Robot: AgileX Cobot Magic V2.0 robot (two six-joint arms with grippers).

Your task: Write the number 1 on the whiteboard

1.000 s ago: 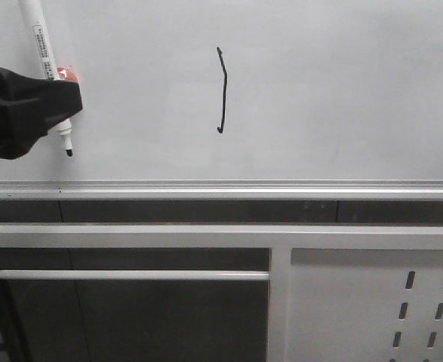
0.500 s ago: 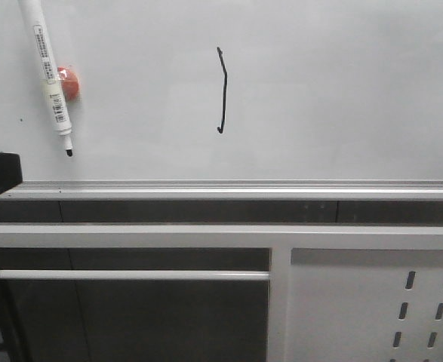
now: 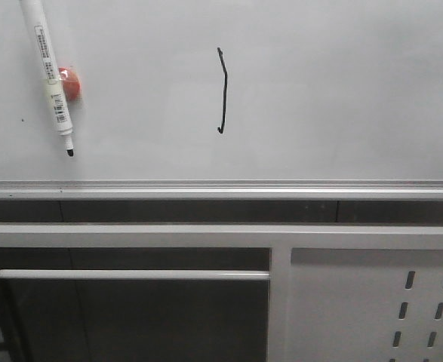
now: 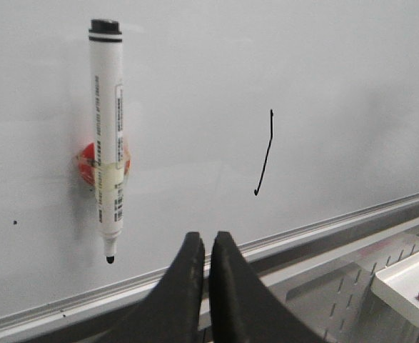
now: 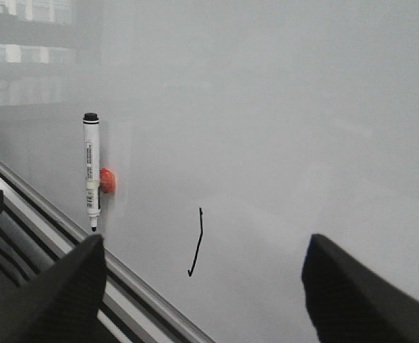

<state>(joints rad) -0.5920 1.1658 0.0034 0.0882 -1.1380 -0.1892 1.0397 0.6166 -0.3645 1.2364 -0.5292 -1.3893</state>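
The number 1 stands on the whiteboard as a thin black, slightly bent upright stroke with a small hook at its foot, a little left of the board's middle in the front view and well above the silver frame edge; it also shows in the left wrist view and the right wrist view. The writing itself looks done. The marker hangs uncapped on the board well to the left of the stroke, tip down, stuck there by a red magnet holder, and neither gripper touches it. The left gripper is clenched with its fingers pressed together on nothing, apart from the board and below the marker as the left wrist camera sees it; only a dark sliver of it shows at the left edge of the front view. The right gripper is spread wide and empty, facing the board from a distance. Judging from this, nothing remains except perhaps drawing the arms away to rest.
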